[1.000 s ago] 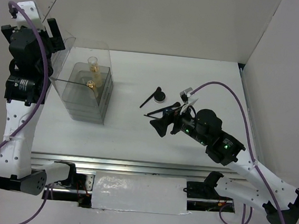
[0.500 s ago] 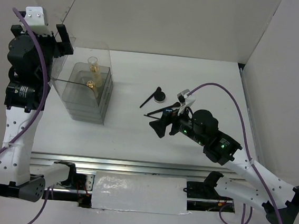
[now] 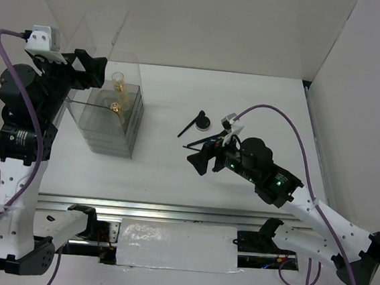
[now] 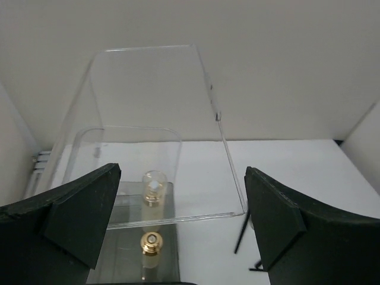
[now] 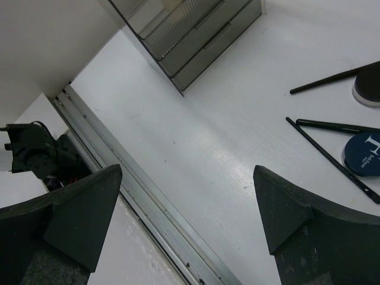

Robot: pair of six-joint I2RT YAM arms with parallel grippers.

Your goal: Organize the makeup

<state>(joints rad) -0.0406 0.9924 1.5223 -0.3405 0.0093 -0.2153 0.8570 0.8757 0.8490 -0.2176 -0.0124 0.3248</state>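
The clear organizer box (image 3: 114, 125) stands at the left with its hinged lid (image 4: 154, 113) raised. Inside stand the tall pale-yellow bottle (image 3: 118, 80) and the short amber gold-capped bottle (image 3: 117, 106); both also show in the left wrist view, the tall one (image 4: 154, 185) behind the short one (image 4: 151, 243). My left gripper (image 3: 92, 70) is open and empty, just left of the box top. The black compact (image 3: 205, 122) and thin black brushes (image 3: 189, 126) lie mid-table. The dark blue compact (image 5: 363, 154) lies beside brushes (image 5: 332, 126). My right gripper (image 3: 200, 160) is open and empty, near the brushes.
White walls enclose the table at the back and on both sides. A metal rail (image 5: 148, 208) runs along the near edge. The box's grey drawer stack (image 5: 190, 29) faces the right gripper across bare white table (image 3: 161, 160).
My left arm has swung its gripper right, toward the top of the box. My right gripper has lowered slightly. The makeup has not moved.
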